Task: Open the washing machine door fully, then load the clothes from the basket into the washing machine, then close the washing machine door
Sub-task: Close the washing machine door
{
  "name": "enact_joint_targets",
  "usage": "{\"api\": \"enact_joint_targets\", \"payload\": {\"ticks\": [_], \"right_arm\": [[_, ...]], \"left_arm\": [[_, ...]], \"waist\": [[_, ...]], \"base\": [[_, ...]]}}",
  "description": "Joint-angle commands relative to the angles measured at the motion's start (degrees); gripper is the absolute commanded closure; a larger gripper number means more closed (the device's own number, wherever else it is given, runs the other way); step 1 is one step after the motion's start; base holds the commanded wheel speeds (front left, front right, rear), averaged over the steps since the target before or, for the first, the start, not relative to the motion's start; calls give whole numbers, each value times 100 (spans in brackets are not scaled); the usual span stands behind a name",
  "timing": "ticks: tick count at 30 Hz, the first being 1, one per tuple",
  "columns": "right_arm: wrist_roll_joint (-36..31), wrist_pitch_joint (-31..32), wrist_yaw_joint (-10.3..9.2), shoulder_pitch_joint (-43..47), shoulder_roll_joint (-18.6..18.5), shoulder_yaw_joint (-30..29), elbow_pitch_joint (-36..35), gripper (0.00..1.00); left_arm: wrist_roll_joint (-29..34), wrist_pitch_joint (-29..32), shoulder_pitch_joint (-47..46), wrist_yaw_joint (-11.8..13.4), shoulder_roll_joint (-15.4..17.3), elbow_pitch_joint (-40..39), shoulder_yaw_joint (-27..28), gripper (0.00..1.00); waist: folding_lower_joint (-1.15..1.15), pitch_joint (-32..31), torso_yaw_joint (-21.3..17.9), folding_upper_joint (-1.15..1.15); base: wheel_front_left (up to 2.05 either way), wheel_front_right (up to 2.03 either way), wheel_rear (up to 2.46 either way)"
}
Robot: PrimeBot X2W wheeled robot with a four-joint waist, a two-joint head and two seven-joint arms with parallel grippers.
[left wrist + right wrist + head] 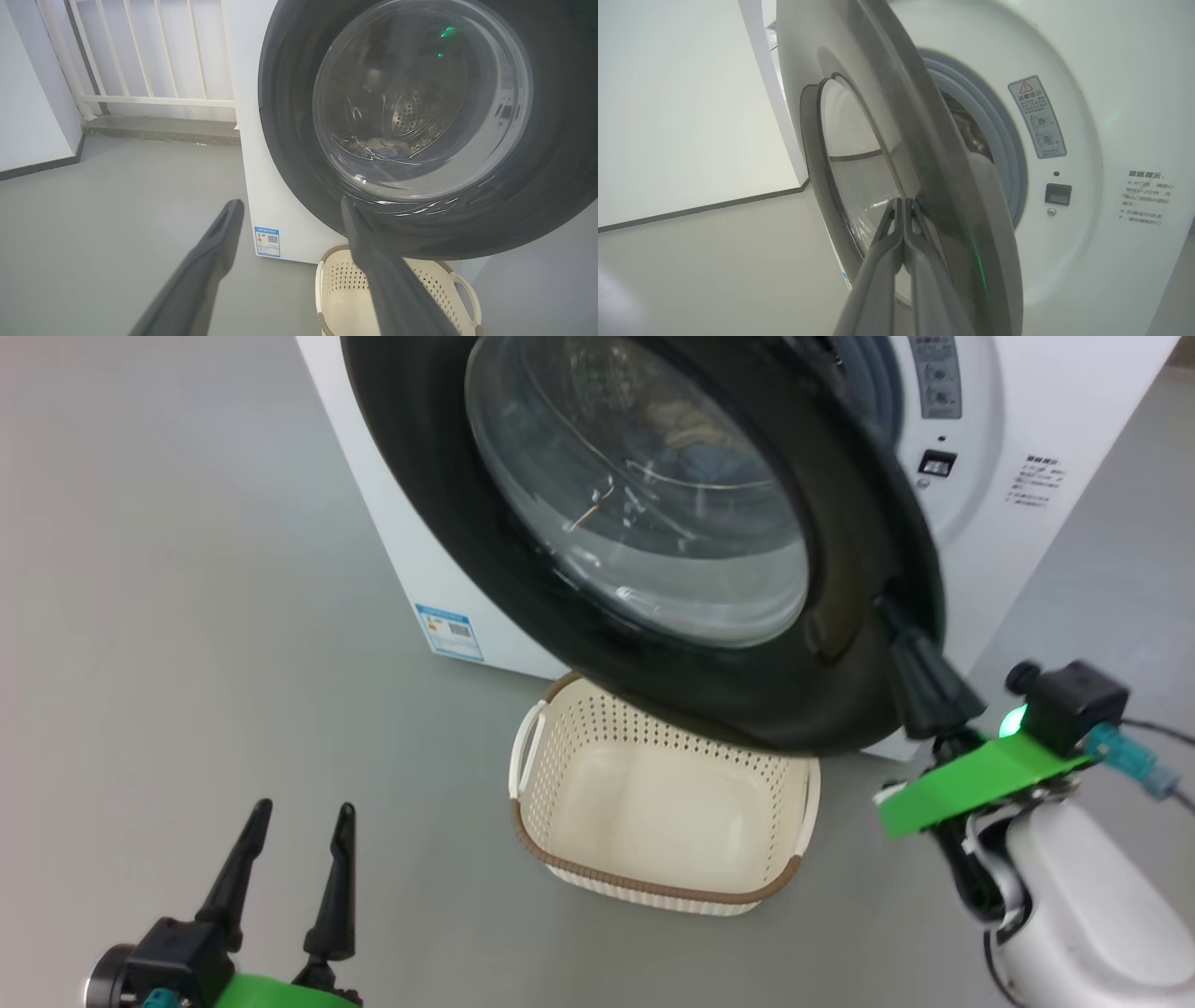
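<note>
We note right gripper (887, 611) at right of frame, fingers pressed together, tips at washing machine door (420, 523) rim. Left gripper (305, 807) lower left, spread. Basket (597, 728) bottom centre; clothes (686, 429) behind glass.

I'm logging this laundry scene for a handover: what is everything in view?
washing machine: one, white, behind the basket.
washing machine door: one, black rim with clear glass, ajar above the basket.
clothes: small heap, bluish and tan, inside the drum.
basket: one, cream with brown rim, empty, on the floor.
label: one, blue, low on the machine.
railing: one, white, beyond the machine.
left gripper: one, dark, open, touching nothing.
right gripper: one, dark, shut, at the door's edge.
</note>
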Motion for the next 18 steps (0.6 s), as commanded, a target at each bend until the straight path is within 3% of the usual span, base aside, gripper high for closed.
{"api": "enact_joint_targets", "payload": {"ticks": [1, 18], "right_arm": [[3, -29, -1, -256, -70, -18, -98, 100], [-90, -29, -1, -1269, -432, -719, 100, 100]], "left_arm": [[45, -37, -211, 4, 61, -187, 172, 0], [9, -37, -717, 4, -131, -396, -46, 0]], "waist": [[0, 115, 64, 0], [0, 985, 397, 0]], "base": [[0, 0, 0], [0, 0, 0]]}}
